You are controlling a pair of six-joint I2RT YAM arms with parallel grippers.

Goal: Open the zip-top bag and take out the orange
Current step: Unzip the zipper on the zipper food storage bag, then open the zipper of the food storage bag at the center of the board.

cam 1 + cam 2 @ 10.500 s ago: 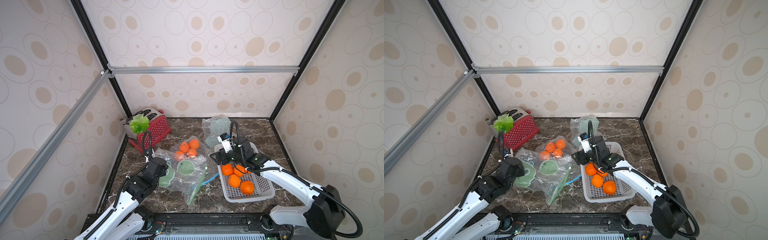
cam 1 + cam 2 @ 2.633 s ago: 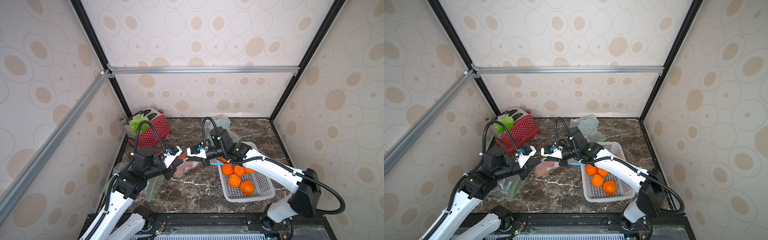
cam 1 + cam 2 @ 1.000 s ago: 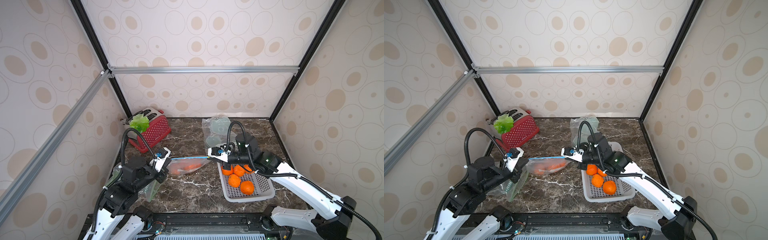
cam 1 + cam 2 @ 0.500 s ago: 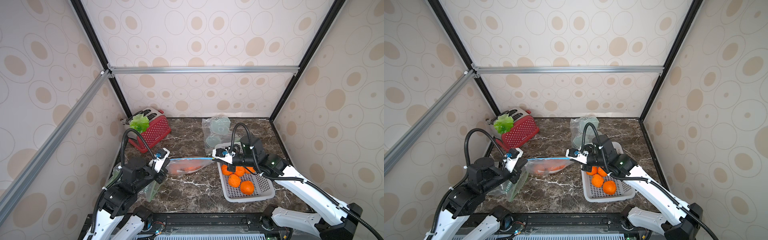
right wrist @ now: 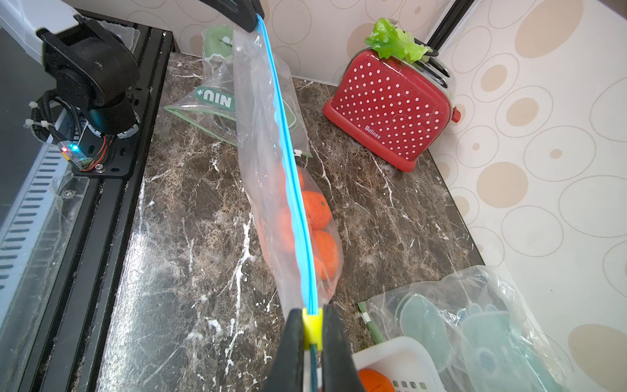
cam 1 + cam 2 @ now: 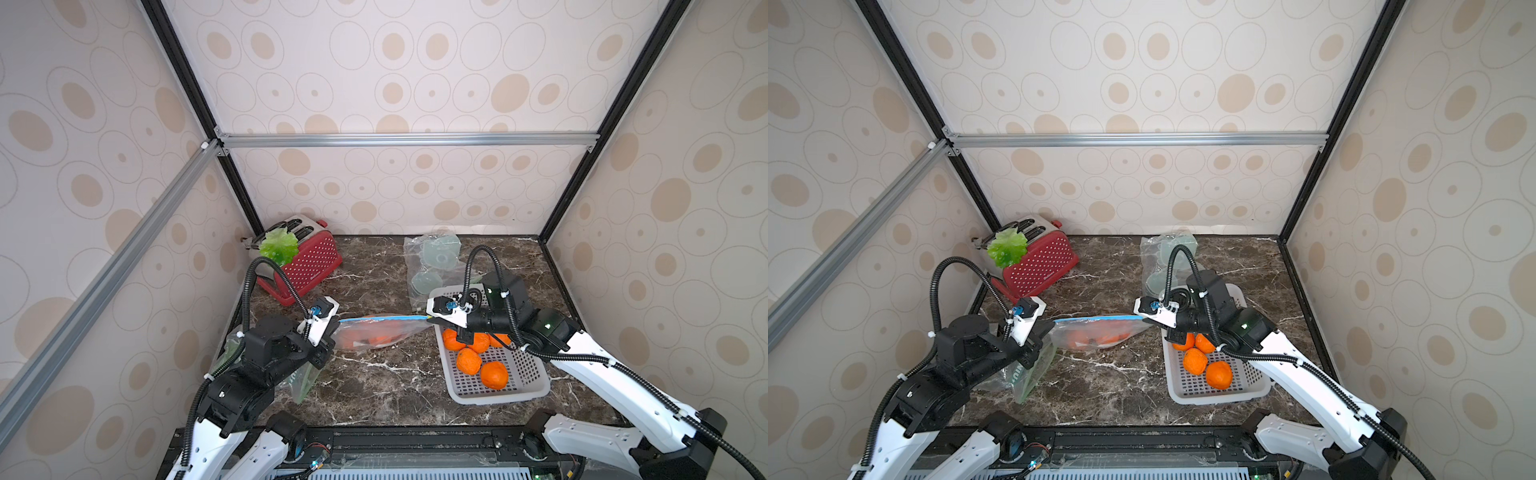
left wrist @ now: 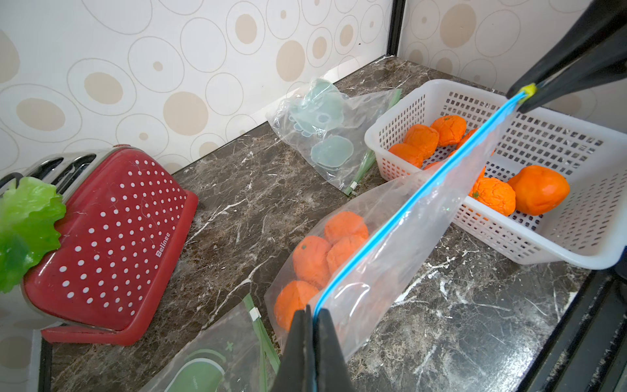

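Fingers (image 5: 294, 334) of the right gripper (image 5: 312, 314) are closed tight on the yellow slider (image 5: 312, 327) at one end of the zip-top bag (image 6: 384, 332); the left gripper (image 7: 312, 310) pinches the opposite end, its own fingers drawn narrow with the blue zip strip (image 7: 410, 200) caught between them. Between the two arms the strip is pulled taut and nearly level above the desk (image 6: 374, 386) — the clear plastic hangs below it, bulging with several oranges (image 7: 314, 258) that sit low in the bag, toward the left gripper's end; whether the bulge rests on the marble I cannot tell. From the right wrist view the strip shows as two blue lines running close together; I cannot tell whether the mouth is parted.

In both top views the bag spans the middle of the desk, between the left arm and a white perforated basket (image 6: 500, 397); the right gripper hovers over the basket's edge nearest the bag; several loose oranges (image 6: 493, 374) lie in the basket.

At the back left corner stands a red dotted toaster (image 6: 307, 268) with a green lettuce leaf (image 6: 279, 248) on top; a clear bag of pale green pieces (image 6: 432, 257) lies near the back wall, just behind the basket; another bag with green print (image 6: 302, 380) lies beneath the left arm.
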